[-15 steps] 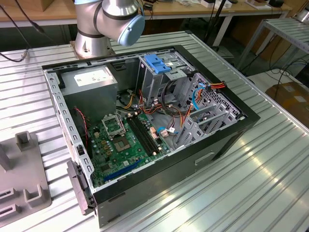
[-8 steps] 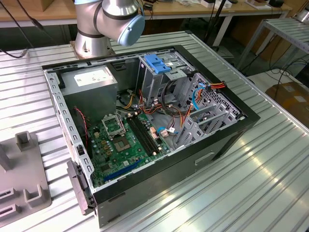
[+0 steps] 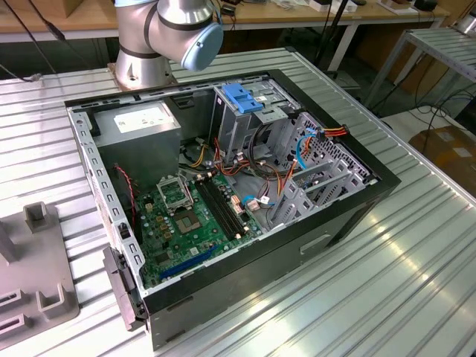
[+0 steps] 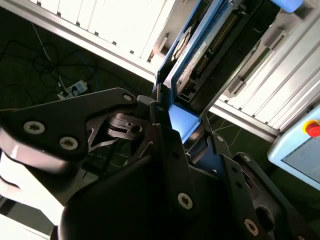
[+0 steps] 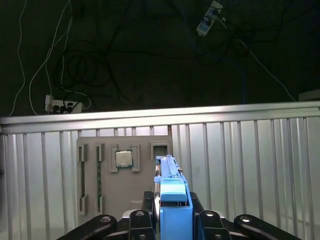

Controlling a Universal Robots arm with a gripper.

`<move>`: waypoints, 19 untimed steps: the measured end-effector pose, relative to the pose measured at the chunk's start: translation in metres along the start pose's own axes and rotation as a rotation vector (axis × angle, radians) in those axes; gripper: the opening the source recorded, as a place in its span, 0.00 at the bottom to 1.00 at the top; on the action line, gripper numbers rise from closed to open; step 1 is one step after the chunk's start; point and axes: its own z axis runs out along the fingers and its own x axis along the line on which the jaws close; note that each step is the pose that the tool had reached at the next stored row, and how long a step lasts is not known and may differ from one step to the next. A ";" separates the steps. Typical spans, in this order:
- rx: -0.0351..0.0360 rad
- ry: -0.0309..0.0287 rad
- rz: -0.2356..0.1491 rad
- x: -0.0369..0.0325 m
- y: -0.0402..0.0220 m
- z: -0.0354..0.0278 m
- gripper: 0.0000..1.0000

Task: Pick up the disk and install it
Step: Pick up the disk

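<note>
**Exterior view.** The open computer case [image 3: 338, 223] lies on the ribbed metal worktop [image 3: 416, 260]. Its drive cage [image 3: 236, 130] is capped by a light blue clip [image 3: 244, 97]. A grey fixture tray [image 3: 37, 290] sits at the exterior view's left, apart from the case.

**Second wrist view.** The pincer [image 4: 187, 132] is closed on the disk [image 4: 197, 55]. Its black fingers [image 4: 167, 150] bear on the bright blue carrier frame from both sides.

**First wrist view.** The disk [image 5: 167, 172], seen edge-on, projects from the pincer [image 5: 172, 212]. The tray [image 5: 125, 185] and a processor chip [image 5: 124, 158] lie beyond it.

**Judgement.** The pick-up appears complete and the carry is in hand. Installation calls for squaring the frame with the cage's bay.
</note>
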 end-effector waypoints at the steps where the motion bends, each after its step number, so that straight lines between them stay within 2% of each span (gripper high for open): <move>1: 0.0000 0.0000 0.000 -0.0001 0.0001 -0.0036 0.37; 12: 0.0001 0.0000 0.000 -0.0007 0.0008 -0.0300 0.37; 15: -0.0001 0.0001 0.000 -0.0009 0.0010 -0.0403 0.37; 19: 0.0000 0.0000 0.000 -0.0009 0.0010 -0.0406 0.37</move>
